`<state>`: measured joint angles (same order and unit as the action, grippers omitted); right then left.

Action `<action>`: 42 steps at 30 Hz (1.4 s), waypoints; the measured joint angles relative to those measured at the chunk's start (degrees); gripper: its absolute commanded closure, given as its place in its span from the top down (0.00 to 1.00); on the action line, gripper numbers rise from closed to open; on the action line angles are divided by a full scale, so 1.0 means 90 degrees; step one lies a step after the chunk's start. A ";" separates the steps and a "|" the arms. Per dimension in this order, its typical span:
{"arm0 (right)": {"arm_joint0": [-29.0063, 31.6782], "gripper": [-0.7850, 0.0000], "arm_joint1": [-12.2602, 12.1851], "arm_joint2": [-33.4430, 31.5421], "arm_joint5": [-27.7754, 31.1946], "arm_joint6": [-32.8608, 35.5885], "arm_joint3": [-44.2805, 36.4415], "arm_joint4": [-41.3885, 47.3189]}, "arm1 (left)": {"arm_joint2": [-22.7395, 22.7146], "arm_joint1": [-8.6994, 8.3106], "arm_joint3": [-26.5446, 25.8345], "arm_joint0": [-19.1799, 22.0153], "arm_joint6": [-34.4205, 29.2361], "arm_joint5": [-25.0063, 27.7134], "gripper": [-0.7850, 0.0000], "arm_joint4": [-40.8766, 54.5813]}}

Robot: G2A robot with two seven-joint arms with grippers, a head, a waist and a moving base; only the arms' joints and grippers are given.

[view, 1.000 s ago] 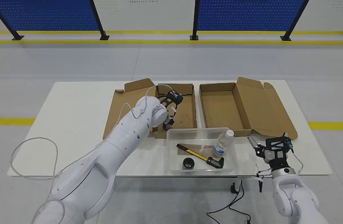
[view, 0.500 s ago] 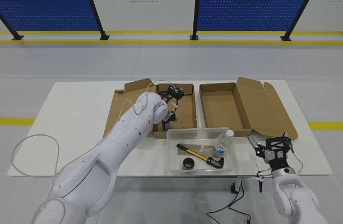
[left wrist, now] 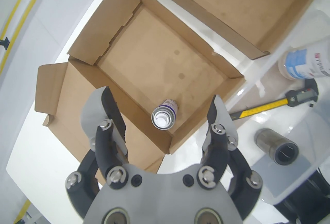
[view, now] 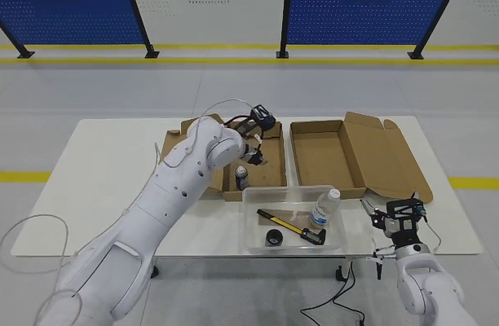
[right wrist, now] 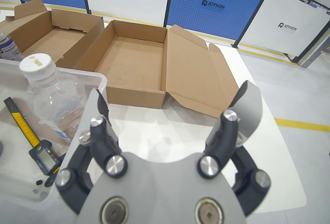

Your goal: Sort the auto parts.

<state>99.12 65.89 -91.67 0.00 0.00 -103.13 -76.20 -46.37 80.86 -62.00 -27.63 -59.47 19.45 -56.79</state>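
White table (view: 111,163), near edge first: right gripper (right wrist: 174,94) hangs spread and empty. Clear bin (view: 253,196) holds caliper (view: 286,228), metal sleeve (view: 274,238) and bottle (view: 324,208). Beyond, spray can (left wrist: 165,116) stands upright in left box (left wrist: 159,54), by its near wall. Left gripper (left wrist: 159,100) is spread above it. Right box (view: 323,159) sits alongside. Judged: can placed; next comes a bin pick. The bin's clear walls are hard to trace.

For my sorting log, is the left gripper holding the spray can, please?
No, the spray can stands in the cardboard box, clear of the open left gripper.
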 measured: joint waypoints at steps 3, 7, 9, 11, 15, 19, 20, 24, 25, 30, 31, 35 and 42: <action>0.0000 1.00 0.0000 0.0000 0.0000 0.0000 0.0000 0.0000 | -0.0234 -0.0157 -0.0831 -0.0405 -0.0580 0.0400 0.72 0.0179; 0.0000 1.00 0.0000 0.0000 0.0000 0.0000 0.0000 0.0000 | -0.0330 -0.0280 -0.1638 -0.0844 -0.1299 0.0895 0.68 0.0567; 0.0000 1.00 0.0000 0.0000 0.0000 0.0000 0.0000 0.0000 | -0.0303 -0.0316 -0.1865 -0.0998 -0.1587 0.1112 0.65 0.0806; 0.0000 1.00 0.0000 0.0000 0.0000 0.0000 0.0000 0.0000 | -0.0203 -0.0343 -0.1970 -0.1077 -0.1668 0.1189 0.65 0.0976; 0.0000 1.00 0.0000 0.0000 0.0000 0.0000 0.0000 0.0000 | 0.0067 -0.0383 -0.2018 -0.1111 -0.1555 0.1263 0.66 0.1433; 0.0000 1.00 0.0000 0.0000 0.0000 0.0000 0.0000 0.0000 | 0.0574 -0.0419 -0.1787 -0.0987 -0.1482 0.1338 0.61 0.1742; 0.0000 1.00 0.0000 0.0000 0.0000 0.0000 0.0000 0.0000 | 0.0721 -0.0424 -0.1702 -0.0933 -0.1449 0.1371 0.62 0.1847; 0.0000 1.00 0.0000 0.0000 0.0000 0.0000 0.0000 0.0000 | 0.1008 -0.0429 -0.1418 -0.0760 -0.1409 0.1410 0.57 0.2354; 0.0000 1.00 0.0000 0.0000 0.0000 0.0000 0.0000 0.0000 | 0.1064 -0.0429 -0.1329 -0.0729 -0.1450 0.1371 0.56 0.2478; 0.0000 1.00 0.0000 0.0000 0.0000 0.0000 0.0000 0.0000 | 0.1508 -0.0444 -0.0947 -0.0368 -0.1629 0.1190 0.56 0.3028; 0.0000 1.00 0.0000 0.0000 0.0000 0.0000 0.0000 0.0000 | 0.1598 -0.0445 -0.0903 -0.0311 -0.1626 0.1194 0.56 0.3106; 0.0000 1.00 0.0000 0.0000 0.0000 0.0000 0.0000 0.0000 | 0.1969 -0.0445 -0.0704 -0.0108 -0.1562 0.1257 0.56 0.3535; 0.0000 1.00 0.0000 0.0000 0.0000 0.0000 0.0000 0.0000 | 0.2518 -0.0429 -0.0352 0.0254 -0.1625 0.1193 0.47 0.3943</action>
<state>99.12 65.89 -91.67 0.00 0.00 -103.13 -76.20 -23.71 76.99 -65.17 -25.35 -74.10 30.19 -21.30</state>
